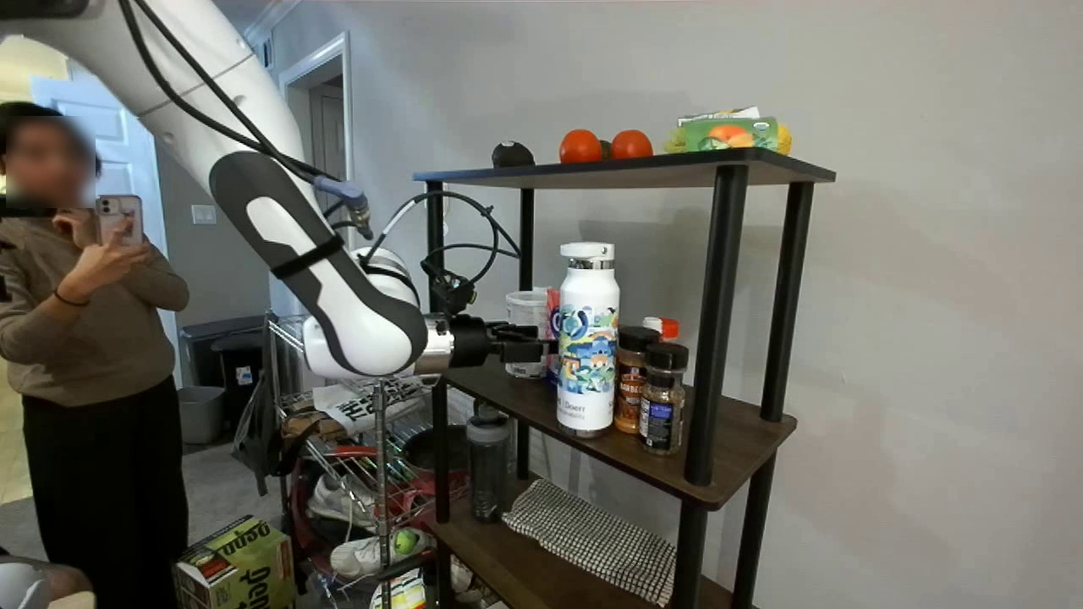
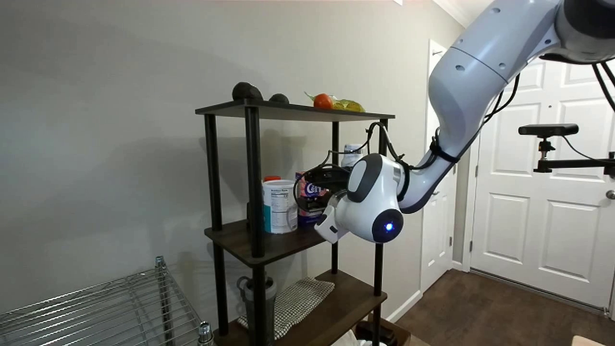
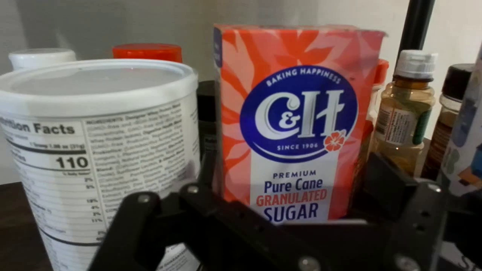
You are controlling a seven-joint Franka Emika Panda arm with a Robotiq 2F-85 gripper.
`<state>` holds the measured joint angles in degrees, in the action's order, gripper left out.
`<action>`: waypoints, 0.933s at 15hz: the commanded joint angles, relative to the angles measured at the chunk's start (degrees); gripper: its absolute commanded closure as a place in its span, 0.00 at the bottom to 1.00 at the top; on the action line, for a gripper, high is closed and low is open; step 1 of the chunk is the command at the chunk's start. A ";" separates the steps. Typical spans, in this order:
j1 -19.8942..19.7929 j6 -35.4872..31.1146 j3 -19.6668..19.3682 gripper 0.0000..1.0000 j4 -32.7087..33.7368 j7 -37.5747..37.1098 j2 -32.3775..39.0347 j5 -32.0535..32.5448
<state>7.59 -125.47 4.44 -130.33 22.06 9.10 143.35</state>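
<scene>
Tool (image 3: 293,167) released: jaws stand wide at the sugar box (image 3: 297,120), one toward each side; contact cannot be told. Box stands upright on the middle shelf (image 1: 740,440), between a white tub (image 3: 101,150) at left and a patterned white bottle (image 1: 589,338) at right. Dark-capped jars (image 1: 662,406) stand beside the bottle; tomatoes (image 1: 580,146) rest on the top shelf (image 1: 660,174).

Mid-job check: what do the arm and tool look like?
The arm is rounded and white, with dark grey panels. Black cables run along it, a black strap circles it, and a blue light glows on a round black cap. A silver collar leads to the tool: black, with jointed links and silver screws.
</scene>
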 commanded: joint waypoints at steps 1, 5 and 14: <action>-0.09 -1.39 0.24 0.00 2.53 3.34 1.15 -0.85; 0.22 -1.38 0.42 0.00 2.70 3.59 1.06 -0.47; 1.17 -0.37 1.60 0.00 1.06 3.30 0.15 -0.03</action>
<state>8.14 -125.92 5.53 -128.17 23.48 10.34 143.37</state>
